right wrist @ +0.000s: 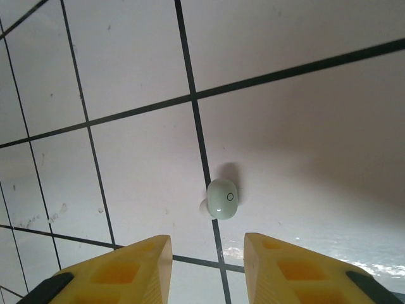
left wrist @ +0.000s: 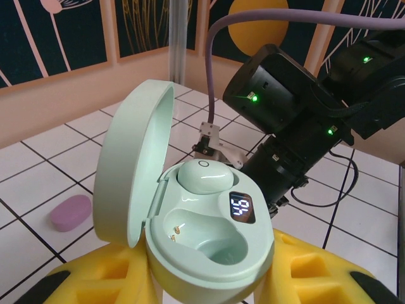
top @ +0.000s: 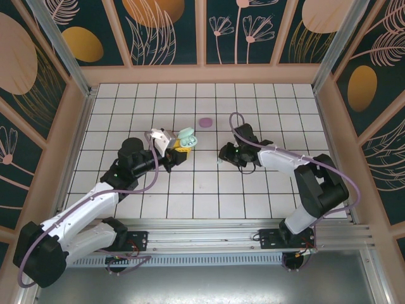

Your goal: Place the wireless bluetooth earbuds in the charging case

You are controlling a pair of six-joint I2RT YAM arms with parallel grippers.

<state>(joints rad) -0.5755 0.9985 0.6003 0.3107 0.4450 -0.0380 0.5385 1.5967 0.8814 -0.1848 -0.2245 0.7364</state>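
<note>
Earbud [right wrist: 222, 197], mint, lies loose near the middle of the table [right wrist: 126, 95], just ahead of our right gripper [right wrist: 207, 246], its fingers parted and empty. We'd centre over it, drop, and pinch lightly. Left gripper [left wrist: 209, 277] clamps the open case [left wrist: 190, 215]; second earbud [left wrist: 204, 175] is seated, near socket [left wrist: 218, 244] free.

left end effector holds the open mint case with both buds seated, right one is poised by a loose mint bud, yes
No: the mint case holds one seated bud; its other socket is empty, per the left wrist view. The rest stands: the loose mint bud lies just off the right end effector.
</note>
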